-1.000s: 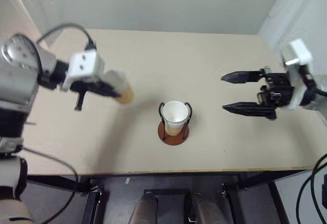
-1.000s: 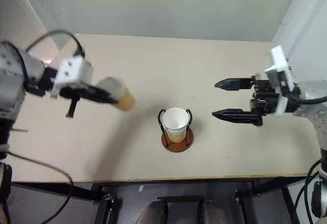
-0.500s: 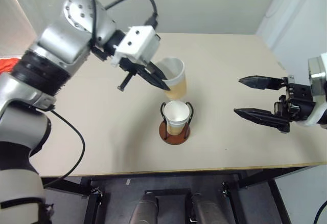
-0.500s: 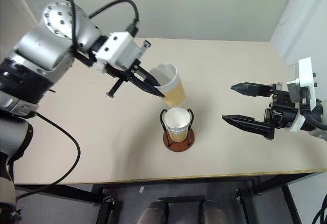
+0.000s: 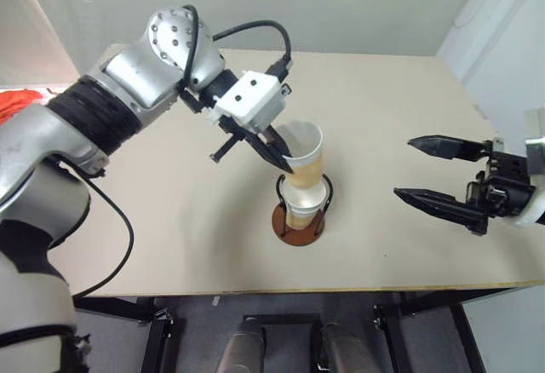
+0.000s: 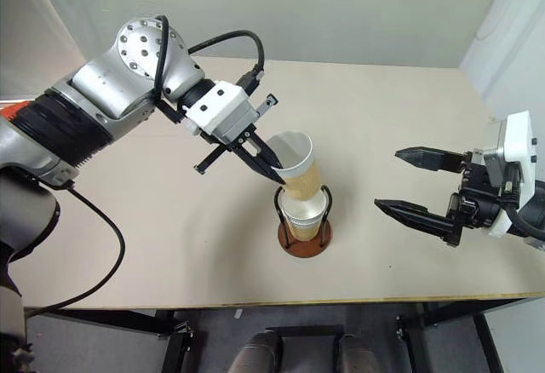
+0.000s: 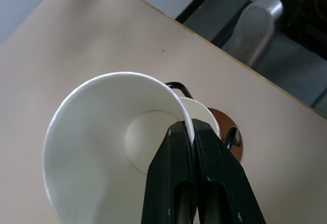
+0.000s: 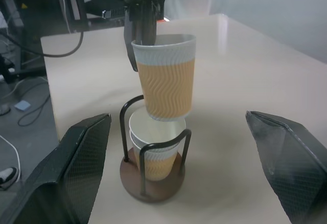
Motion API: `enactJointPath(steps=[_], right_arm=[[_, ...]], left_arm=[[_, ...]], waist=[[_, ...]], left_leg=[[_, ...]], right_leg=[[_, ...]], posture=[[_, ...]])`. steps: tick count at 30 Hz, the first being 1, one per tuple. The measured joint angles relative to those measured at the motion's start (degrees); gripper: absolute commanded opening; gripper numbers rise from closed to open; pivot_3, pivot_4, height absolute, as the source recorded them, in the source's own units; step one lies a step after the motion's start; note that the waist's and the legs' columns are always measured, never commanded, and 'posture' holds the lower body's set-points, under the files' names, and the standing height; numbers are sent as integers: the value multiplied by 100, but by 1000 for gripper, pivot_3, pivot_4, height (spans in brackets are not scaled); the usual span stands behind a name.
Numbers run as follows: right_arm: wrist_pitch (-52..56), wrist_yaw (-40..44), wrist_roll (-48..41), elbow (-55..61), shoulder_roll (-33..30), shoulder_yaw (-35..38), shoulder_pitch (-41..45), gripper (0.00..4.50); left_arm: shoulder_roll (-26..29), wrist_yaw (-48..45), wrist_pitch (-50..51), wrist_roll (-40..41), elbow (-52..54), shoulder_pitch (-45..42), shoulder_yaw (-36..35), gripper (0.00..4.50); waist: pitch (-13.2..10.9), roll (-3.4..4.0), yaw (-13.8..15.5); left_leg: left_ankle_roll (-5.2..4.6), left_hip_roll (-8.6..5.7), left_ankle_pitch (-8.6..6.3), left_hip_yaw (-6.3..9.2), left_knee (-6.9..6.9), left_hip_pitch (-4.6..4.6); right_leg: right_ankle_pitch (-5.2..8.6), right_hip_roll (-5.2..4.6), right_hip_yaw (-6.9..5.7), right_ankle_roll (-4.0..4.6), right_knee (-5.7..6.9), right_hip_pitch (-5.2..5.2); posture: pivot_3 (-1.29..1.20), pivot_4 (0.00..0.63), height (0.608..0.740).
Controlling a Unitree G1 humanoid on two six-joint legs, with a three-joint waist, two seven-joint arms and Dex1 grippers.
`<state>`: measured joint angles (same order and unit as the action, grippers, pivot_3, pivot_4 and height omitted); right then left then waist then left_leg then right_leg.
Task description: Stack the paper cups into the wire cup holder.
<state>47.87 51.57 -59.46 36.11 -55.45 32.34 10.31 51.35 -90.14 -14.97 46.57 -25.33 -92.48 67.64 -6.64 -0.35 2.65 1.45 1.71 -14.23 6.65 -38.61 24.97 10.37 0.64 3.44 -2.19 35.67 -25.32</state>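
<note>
One paper cup (image 8: 156, 150) already sits in the wire cup holder (image 5: 299, 220) at mid tabletop (image 5: 170, 237) — maybe more nested, can't tell. Next cup (image 5: 305, 158) hangs just above it, base at the seated cup's mouth, tilted a bit, not yet in. Left tool (image 7: 191, 132) is pinched tight on its rim wall. Right tool (image 5: 434, 173) waits well apart w/ fingers spread, empty.

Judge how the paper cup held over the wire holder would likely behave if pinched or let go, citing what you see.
The held cup probably dents easily: the left gripper pinches just its thin rim. It looks light, hanging from that single pinch. Released, it would likely drop into the cup in the wire cup holder below, though its slight tilt might snag.
</note>
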Motion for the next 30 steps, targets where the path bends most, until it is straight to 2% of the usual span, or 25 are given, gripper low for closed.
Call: enactJointPath(steps=[2,6,10,19,30], right_arm=[[24,128,-147,51,-12,455,-429,4500],[261,587,-234,351,-28,1562,-1836,4500],[258,802,-232,468,50,2133,-2459,4500],[-40,682,-208,485,0,2017,-2414,4500],[-130,575,-105,362,-268,1593,-2171,4500]], left_arm=[[-63,-1,-9,18,-4,0,24,48],[-88,-2,-25,42,-14,0,32,48],[-127,-2,-37,49,8,-2,35,48],[-229,-2,-338,-119,55,-2,326,48],[-255,-3,-541,-313,-24,-1,358,48]], waist=[[0,1,41],[0,3,92],[1,3,70],[0,4,14],[0,4,21]], left_leg=[[-3,1,-5,-1,-6,4],[-9,2,-21,-16,-15,5],[-31,6,-42,-65,-37,-4],[-53,-6,-50,-109,-57,-15],[-65,-8,-55,-122,-63,-14]], right_leg=[[4,-3,3,-4,-11,6],[10,-3,9,-7,-25,12],[11,-2,29,-9,-27,14],[8,10,119,-10,-29,14],[-1,10,133,-26,-34,13]], posture=[[0,150,740],[0,150,740],[0,150,740],[0,150,740],[0,150,740]])
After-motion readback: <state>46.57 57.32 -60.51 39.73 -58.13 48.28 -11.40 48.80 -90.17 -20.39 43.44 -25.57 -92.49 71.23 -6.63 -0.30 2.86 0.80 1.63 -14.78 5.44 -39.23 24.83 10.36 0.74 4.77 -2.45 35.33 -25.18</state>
